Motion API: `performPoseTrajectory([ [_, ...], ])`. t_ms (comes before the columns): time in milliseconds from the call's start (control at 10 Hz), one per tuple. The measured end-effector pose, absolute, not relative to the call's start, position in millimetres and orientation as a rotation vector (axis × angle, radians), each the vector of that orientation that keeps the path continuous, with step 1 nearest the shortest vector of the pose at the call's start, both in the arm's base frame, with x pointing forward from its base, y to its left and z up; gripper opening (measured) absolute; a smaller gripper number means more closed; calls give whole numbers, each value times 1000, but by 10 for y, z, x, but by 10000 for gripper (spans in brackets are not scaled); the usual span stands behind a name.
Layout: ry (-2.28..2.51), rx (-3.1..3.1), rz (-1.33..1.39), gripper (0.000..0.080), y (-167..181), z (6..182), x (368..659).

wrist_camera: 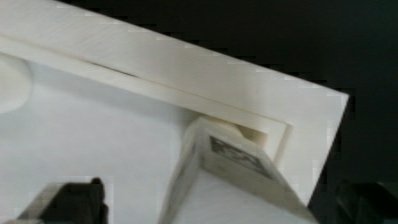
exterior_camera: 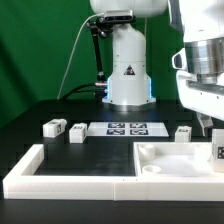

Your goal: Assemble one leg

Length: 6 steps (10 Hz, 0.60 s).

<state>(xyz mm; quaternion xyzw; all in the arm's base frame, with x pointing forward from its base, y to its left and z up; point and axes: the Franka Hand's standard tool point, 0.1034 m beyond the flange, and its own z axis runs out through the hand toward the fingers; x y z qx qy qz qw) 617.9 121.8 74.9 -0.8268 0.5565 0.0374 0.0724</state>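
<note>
A leg [wrist_camera: 240, 165], a small white peg with a black-and-white tag, stands in a corner of the large white square part [wrist_camera: 125, 130] and rises between my fingers. My gripper [wrist_camera: 217, 205] is open around it, with a gap showing on each side; the dark fingertips [wrist_camera: 71, 203] sit far apart. In the exterior view the gripper [exterior_camera: 208, 124] hangs at the right edge, over that leg [exterior_camera: 218, 151] at the square part's [exterior_camera: 170, 149] right corner. Three more legs lie on the table, two at the exterior view's left [exterior_camera: 55, 127] [exterior_camera: 76, 131] and one at its right [exterior_camera: 182, 133].
The marker board [exterior_camera: 122, 128] lies in front of the robot base [exterior_camera: 128, 75]. A long white L-shaped border rail [exterior_camera: 60, 178] runs along the front and up the exterior view's left. The table is black, with a green backdrop behind.
</note>
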Motion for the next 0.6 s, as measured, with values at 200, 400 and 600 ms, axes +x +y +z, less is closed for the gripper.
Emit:
performPoseTrajectory([
  [200, 1362, -2679, 104, 649, 1227, 763, 6171],
  [400, 1066, -2842, 85, 649, 1222, 781, 6176],
  [600, 769, -2976, 43, 649, 1240, 786, 6183],
])
